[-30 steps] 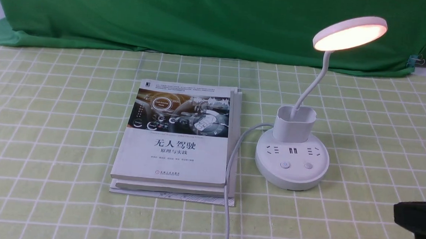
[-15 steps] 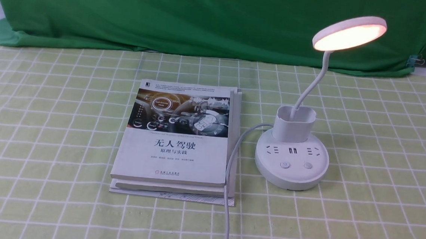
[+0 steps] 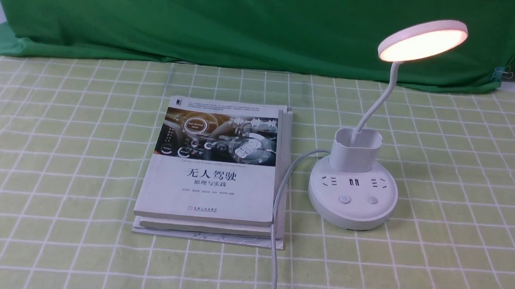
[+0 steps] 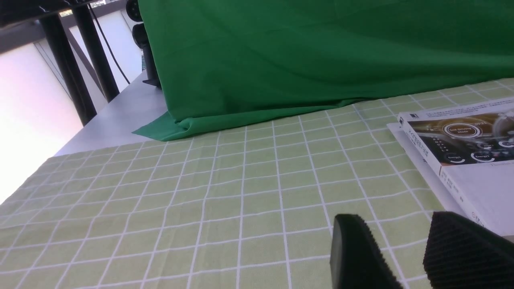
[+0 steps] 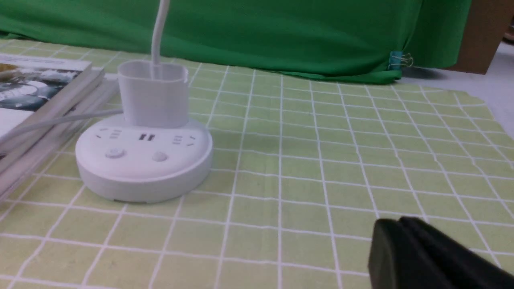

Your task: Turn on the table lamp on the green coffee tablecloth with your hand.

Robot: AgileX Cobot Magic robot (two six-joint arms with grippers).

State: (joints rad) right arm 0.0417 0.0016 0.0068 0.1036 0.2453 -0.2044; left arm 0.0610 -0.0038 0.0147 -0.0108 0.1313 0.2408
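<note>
The table lamp (image 3: 353, 187) stands in the right half of the front view on the green coffee tablecloth (image 3: 57, 148), and its round head (image 3: 422, 40) at the upper right glows warm. Two round buttons (image 3: 358, 199) sit on the front of its base. Its white cable (image 3: 280, 200) runs down to the bottom edge, along the right side of the stack of books (image 3: 214, 173) in the middle.

The right gripper (image 5: 405, 249) appears at the lower right of its wrist view; the fingers are pressed together, holding nothing, well apart from the lamp base (image 5: 143, 160). The left gripper (image 4: 405, 257) shows a narrow gap between its fingers, near the book corner, also holding nothing.
</note>
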